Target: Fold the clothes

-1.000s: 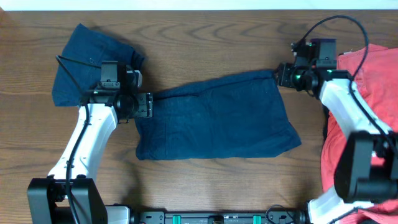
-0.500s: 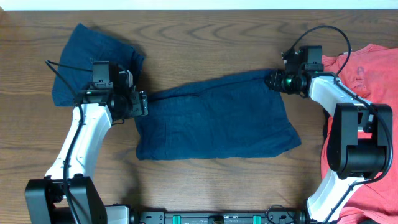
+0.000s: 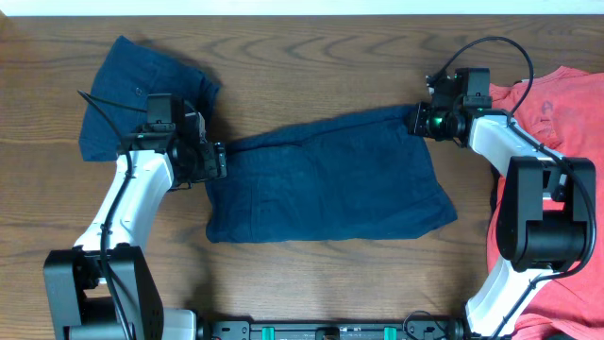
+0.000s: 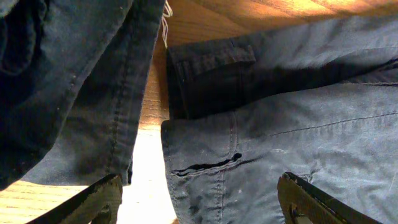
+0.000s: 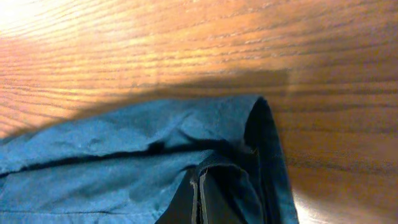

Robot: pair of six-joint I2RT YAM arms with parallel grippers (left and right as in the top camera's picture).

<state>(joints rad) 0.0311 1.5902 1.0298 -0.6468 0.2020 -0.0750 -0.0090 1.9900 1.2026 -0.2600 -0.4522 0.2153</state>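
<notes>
Dark navy shorts (image 3: 326, 179) lie spread flat at the table's middle. A second pair of navy shorts (image 3: 123, 90) lies bunched at the far left. My left gripper (image 3: 219, 161) is open at the spread shorts' left edge. In the left wrist view its jaws (image 4: 199, 186) straddle the waistband corner (image 4: 205, 93), with the second pair (image 4: 62, 93) to the left. My right gripper (image 3: 418, 121) is at the shorts' far right corner. In the right wrist view its fingers (image 5: 198, 186) are pressed together with the navy cloth (image 5: 124, 149) folded around them.
A red garment (image 3: 552, 123) lies at the right edge, under my right arm. The wooden table (image 3: 311, 57) shows bare between the two pairs of shorts and along the far side. The arms' bases stand at the near edge.
My left gripper drew back to the left, then came slightly right again to the shorts' edge. My right arm came down and its gripper settled on the far right corner. The shorts barely moved.
</notes>
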